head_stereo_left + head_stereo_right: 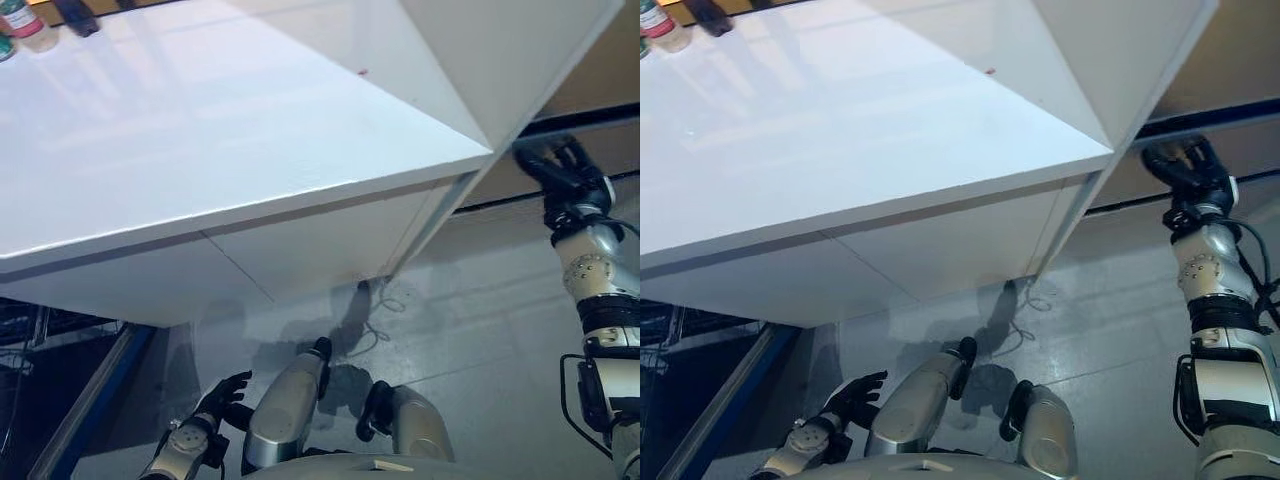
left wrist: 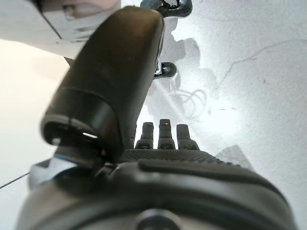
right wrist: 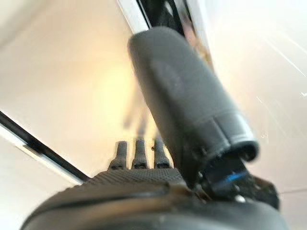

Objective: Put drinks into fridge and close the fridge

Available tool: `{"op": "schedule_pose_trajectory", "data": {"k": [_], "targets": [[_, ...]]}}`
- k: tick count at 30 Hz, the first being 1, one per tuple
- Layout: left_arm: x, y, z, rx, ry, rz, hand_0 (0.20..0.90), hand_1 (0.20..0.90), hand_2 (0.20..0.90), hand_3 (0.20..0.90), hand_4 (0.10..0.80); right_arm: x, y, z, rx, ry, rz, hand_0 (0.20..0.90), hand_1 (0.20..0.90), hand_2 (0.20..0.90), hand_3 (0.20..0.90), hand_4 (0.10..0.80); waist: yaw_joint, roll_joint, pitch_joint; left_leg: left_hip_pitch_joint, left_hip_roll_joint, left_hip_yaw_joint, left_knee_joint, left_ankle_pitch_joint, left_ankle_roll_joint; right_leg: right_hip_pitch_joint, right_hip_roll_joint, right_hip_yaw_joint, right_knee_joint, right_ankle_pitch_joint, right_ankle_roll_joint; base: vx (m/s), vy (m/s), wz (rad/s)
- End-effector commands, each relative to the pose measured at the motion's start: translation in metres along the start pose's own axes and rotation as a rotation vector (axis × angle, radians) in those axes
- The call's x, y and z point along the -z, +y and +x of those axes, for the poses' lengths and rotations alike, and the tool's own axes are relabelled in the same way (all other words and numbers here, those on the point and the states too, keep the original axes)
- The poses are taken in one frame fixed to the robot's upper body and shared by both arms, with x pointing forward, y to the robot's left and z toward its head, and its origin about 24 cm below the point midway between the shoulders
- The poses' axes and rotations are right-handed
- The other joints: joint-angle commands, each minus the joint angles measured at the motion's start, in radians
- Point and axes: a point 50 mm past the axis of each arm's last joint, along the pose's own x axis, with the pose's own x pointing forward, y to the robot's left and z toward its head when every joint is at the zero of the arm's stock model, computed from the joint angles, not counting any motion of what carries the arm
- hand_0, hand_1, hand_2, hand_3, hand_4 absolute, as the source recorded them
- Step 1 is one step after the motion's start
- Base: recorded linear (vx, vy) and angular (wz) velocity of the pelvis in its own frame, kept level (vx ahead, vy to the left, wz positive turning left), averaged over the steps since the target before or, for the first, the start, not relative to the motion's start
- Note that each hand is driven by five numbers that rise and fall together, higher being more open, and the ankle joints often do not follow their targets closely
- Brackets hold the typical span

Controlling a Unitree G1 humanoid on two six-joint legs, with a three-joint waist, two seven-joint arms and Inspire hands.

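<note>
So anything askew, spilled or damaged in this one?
Nothing stands out. The white counter is intact, bottles stand upright at its far corner, and no spill shows. The right hand is open at the door's edge; the left hand hangs open, empty.

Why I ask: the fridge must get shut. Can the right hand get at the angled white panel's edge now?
Probably yes: the right hand is raised, open, just beside the lower edge of the white panel, with nothing visible between them.
</note>
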Motion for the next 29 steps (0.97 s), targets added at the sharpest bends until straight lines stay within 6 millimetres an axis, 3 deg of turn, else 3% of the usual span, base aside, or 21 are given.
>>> {"op": "schedule_pose_trajectory", "data": {"k": [1, 2, 4, 6, 7, 9, 12, 14, 18, 23, 24, 29], "targets": [[0.004, 0.013, -0.007, 0.000, -0.028, 0.078, 0.900, 0.900, 0.900, 0.900, 0.800, -0.036, 0.036, 0.000, -0.182, -0.160, 0.016, 0.900, 0.900, 0.900, 0.900, 0.800, 0.012, -0.033, -0.114, 0.122, 0.019, 0.059, -0.081, -0.141, 0.036, 0.021, 0.044, 0.051, -0.090, 0.084, 0.008, -0.055, -0.064, -0.05], [0.004, 0.013, -0.007, 0.001, -0.031, 0.081, 0.900, 0.900, 0.900, 0.900, 0.800, -0.035, 0.035, 0.000, -0.184, -0.157, 0.014, 0.900, 0.900, 0.900, 0.900, 0.800, 0.010, -0.034, -0.118, 0.122, 0.020, 0.059, -0.088, -0.135, 0.035, 0.021, 0.046, 0.051, -0.100, 0.092, 0.008, -0.077, -0.054, -0.11], [0.002, 0.014, -0.006, -0.002, -0.029, 0.050, 0.900, 0.900, 0.900, 0.900, 0.800, -0.008, 0.033, -0.009, -0.229, -0.095, -0.017, 0.900, 0.900, 0.900, 0.900, 0.800, -0.021, -0.042, -0.140, 0.148, 0.034, 0.080, -0.135, -0.116, 0.026, 0.039, 0.063, 0.074, -0.175, 0.118, 0.018, -0.098, -0.043, -0.24], [0.002, 0.014, -0.006, -0.002, -0.028, 0.039, 0.900, 0.900, 0.900, 0.900, 0.800, 0.003, 0.031, -0.013, -0.238, -0.067, -0.035, 0.900, 0.900, 0.900, 0.900, 0.800, -0.031, -0.044, -0.151, 0.159, 0.040, 0.089, -0.154, -0.109, 0.022, 0.048, 0.070, 0.082, -0.203, 0.129, 0.020, -0.076, -0.026, -0.36], [0.001, 0.012, -0.005, 0.002, -0.024, -0.006, 0.900, 0.900, 0.900, 0.900, 0.800, 0.028, 0.024, -0.024, -0.257, 0.004, -0.047, 0.900, 0.900, 0.900, 0.900, 0.800, -0.056, -0.047, -0.173, 0.178, 0.047, 0.109, -0.186, -0.098, 0.016, 0.063, 0.082, 0.099, -0.252, 0.145, 0.025, -0.075, -0.033, -0.31], [0.003, 0.010, -0.004, 0.005, -0.003, -0.052, 0.900, 0.900, 0.900, 0.900, 0.800, 0.046, 0.018, -0.032, -0.252, 0.049, -0.052, 0.900, 0.900, 0.900, 0.900, 0.800, -0.070, -0.050, -0.191, 0.193, 0.052, 0.122, -0.209, -0.094, 0.012, 0.075, 0.089, 0.107, -0.285, 0.154, 0.028, -0.074, -0.041, -0.26], [0.008, 0.003, -0.003, 0.008, 0.022, -0.136, 0.900, 0.900, 0.900, 0.900, 0.800, 0.091, -0.004, -0.056, -0.215, 0.173, -0.006, 0.900, 0.900, 0.900, 0.900, 0.800, -0.104, -0.052, -0.222, 0.226, 0.062, 0.148, -0.258, -0.083, 0.004, 0.104, 0.105, 0.120, -0.348, 0.172, 0.033, -0.086, -0.058, -0.34], [0.013, -0.002, -0.004, 0.002, 0.043, -0.199, 0.900, 0.900, 0.900, 0.900, 0.800, 0.134, -0.026, -0.087, -0.190, 0.294, -0.017, 0.900, 0.900, 0.900, 0.900, 0.800, -0.134, -0.052, -0.251, 0.251, 0.072, 0.173, -0.300, -0.066, -0.002, 0.122, 0.119, 0.132, -0.392, 0.188, 0.037, -0.101, -0.077, -0.23], [0.012, -0.001, -0.002, -0.005, 0.045, -0.285, 0.900, 0.900, 0.900, 0.900, 0.800, 0.186, -0.055, -0.131, -0.133, 0.511, -0.104, 0.900, 0.900, 0.900, 0.900, 0.800, -0.169, -0.050, -0.281, 0.284, 0.082, 0.196, -0.349, -0.049, -0.013, 0.149, 0.136, 0.144, -0.446, 0.207, 0.042, -0.080, -0.061, -0.37], [0.008, -0.001, 0.001, 0.015, 0.040, -0.309, 0.900, 0.900, 0.900, 0.900, 0.800, 0.226, -0.086, -0.171, -0.050, 0.732, -0.203, 0.900, 0.900, 0.900, 0.900, 0.800, -0.187, -0.045, -0.297, 0.308, 0.092, 0.210, -0.384, -0.035, -0.020, 0.169, 0.148, 0.149, -0.469, 0.211, 0.041, -0.073, -0.058, -0.17], [0.007, -0.002, 0.003, 0.022, 0.041, -0.319, 0.900, 0.900, 0.900, 0.900, 0.800, 0.238, -0.101, -0.187, -0.015, 0.816, -0.248, 0.900, 0.900, 0.900, 0.900, 0.800, -0.192, -0.042, -0.301, 0.315, 0.097, 0.214, -0.395, -0.030, -0.024, 0.175, 0.152, 0.149, -0.474, 0.211, 0.042, -0.056, -0.045, -0.15], [0.005, -0.004, 0.006, 0.038, 0.060, -0.353, 0.900, 0.900, 0.900, 0.900, 0.800, 0.257, -0.135, -0.228, 0.021, 1.040, -0.407, 0.900, 0.900, 0.900, 0.900, 0.800, -0.200, -0.039, -0.308, 0.325, 0.103, 0.220, -0.414, -0.020, -0.030, 0.187, 0.160, 0.150, -0.496, 0.217, 0.041, -0.051, -0.043, -0.04]]}}
